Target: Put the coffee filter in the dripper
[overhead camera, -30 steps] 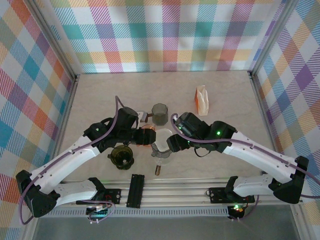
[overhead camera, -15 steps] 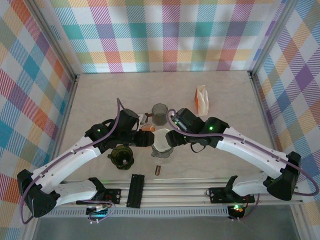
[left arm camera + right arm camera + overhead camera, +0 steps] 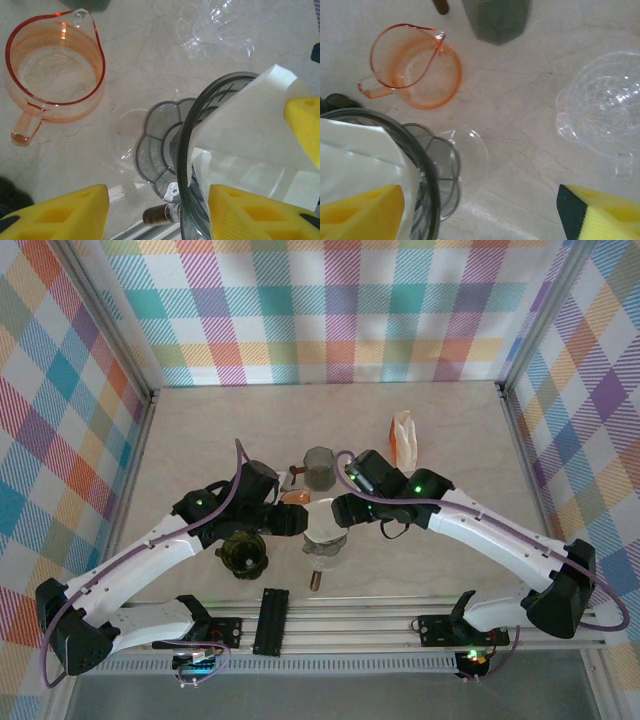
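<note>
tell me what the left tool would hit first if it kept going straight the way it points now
The smoked grey dripper: it sits just ahead, between the left tool's spread fingers, with the white filter at its rim. Depth is hard to judge, so how near is unclear.

no writing I can read anywhere, my coffee filter (image 3: 250,115) plain white, the smoky dripper (image 3: 160,150) unmarked, the orange jug (image 3: 52,75) bare of print, the packet (image 3: 403,440) by the far wall too small to make out

1 pitcher (image 3: 52,65), 1 cup (image 3: 320,468), 1 filter (image 3: 250,125), 1 grey dripper (image 3: 160,150), 1 clear dripper (image 3: 220,27), 1 green vessel (image 3: 243,555), 1 pack (image 3: 403,438).
</note>
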Controlling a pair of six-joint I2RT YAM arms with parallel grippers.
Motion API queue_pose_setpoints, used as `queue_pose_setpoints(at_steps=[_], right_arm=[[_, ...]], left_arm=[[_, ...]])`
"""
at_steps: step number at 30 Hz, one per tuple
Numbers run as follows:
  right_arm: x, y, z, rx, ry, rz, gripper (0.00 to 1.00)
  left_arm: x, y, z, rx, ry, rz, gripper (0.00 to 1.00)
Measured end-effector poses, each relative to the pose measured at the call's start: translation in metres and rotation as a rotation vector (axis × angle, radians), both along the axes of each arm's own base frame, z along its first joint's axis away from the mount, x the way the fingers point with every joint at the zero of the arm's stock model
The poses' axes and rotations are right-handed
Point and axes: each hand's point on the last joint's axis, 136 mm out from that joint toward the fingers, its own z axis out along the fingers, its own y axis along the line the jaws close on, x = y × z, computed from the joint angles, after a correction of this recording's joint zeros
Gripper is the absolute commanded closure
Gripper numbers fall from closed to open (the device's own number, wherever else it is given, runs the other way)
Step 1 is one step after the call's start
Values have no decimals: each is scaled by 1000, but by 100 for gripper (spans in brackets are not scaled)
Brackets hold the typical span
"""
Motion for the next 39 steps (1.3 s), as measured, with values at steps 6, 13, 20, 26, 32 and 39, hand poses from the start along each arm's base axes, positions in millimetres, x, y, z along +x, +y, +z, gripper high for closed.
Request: queue_pose_setpoints(at_steps=[6, 13, 20, 26, 32, 39], right_arm=[[-3, 18, -4, 4, 16, 72, 9], [-1, 29, -35, -65, 74, 97, 9], [-1, 29, -49, -108, 95, 114, 9], [0, 30, -55, -124, 104, 112, 9], [1, 30, -59, -130, 101, 110, 9], [-1, 31, -68, -152, 108, 113, 10]], left_arm=[[0, 0, 1, -4, -5, 0, 44], [1, -1, 0, -6, -6, 1, 44], [2, -2, 0, -14, -13, 0, 45], [2, -2, -1, -15, -9, 2, 43], [2, -2, 1, -35, -13, 16, 35], [3, -3, 12, -95, -48, 40, 30]])
